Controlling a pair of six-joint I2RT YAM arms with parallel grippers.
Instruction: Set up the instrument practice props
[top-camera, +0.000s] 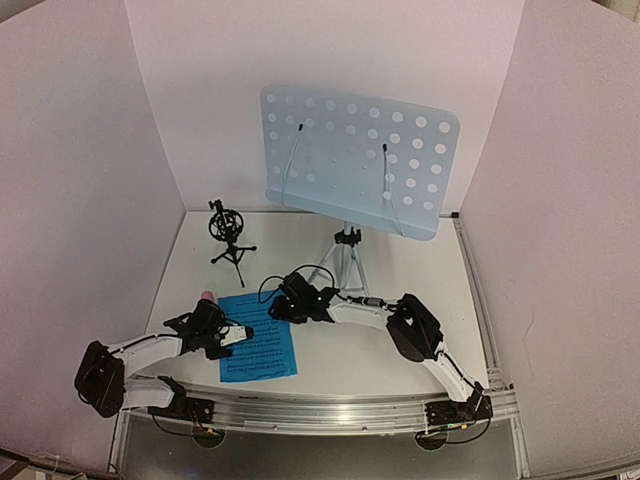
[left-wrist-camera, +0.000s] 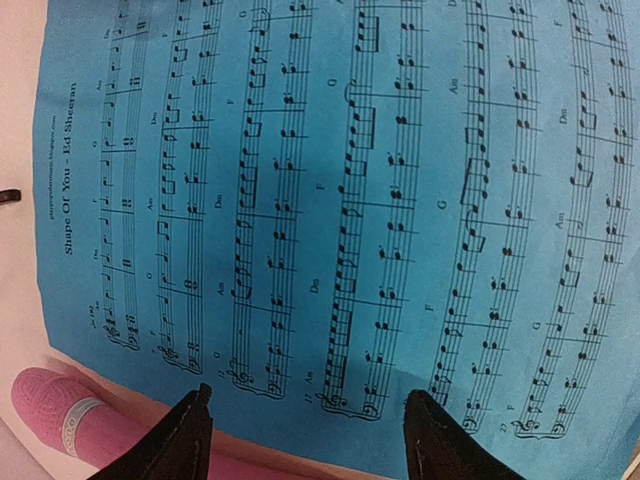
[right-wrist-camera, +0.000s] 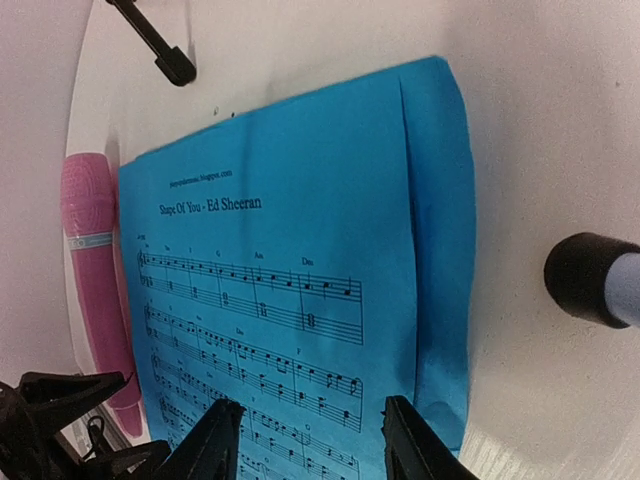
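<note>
White walls closed in a white table (top-camera: 400, 330) on three sides.

**Top view.**
- The stand desk (top-camera: 360, 160) stood tilted on its legs (top-camera: 345, 262) at 12 o'clock, with no page on it.
- The mic mount (top-camera: 228, 232) stood at 10 o'clock, empty.
- The sheet (top-camera: 262, 352) lay flat near the front edge, its long axis running roughly 12 to 6.
- The mic (top-camera: 208, 296) showed only a pink tip at the sheet's 10 o'clock corner. The rest was hidden by the left arm.
- The left gripper (top-camera: 240, 335) reached in from 9 o'clock over the sheet's left half.
- The right gripper (top-camera: 280, 303) reached in from 3 o'clock over the sheet's 1 o'clock corner.
- Judgement: the desk lay at 1 o'clock from the sheet and well apart, and the right arm was the nearer to it.

**Left wrist view.**
- The left gripper (left-wrist-camera: 305, 435) hung over the sheet (left-wrist-camera: 350, 200) with its jaws set wide and nothing between them.
- The staves ran lengthwise between the fingers (left-wrist-camera: 185, 440).
- The mic (left-wrist-camera: 70, 420) lay at 8 o'clock, just beside the sheet's edge.

**Right wrist view.**
- The right gripper (right-wrist-camera: 310, 435) was also spread and empty. It hung over the sheet (right-wrist-camera: 300, 250) near a fold line along its right margin.
- The mic (right-wrist-camera: 95, 270) lay at 9 o'clock, parallel to the sheet's left edge.
- A stand foot (right-wrist-camera: 595, 280) sat at 3 o'clock, clear of the paper.
- Whether either gripper touched the paper could not be told.
</note>
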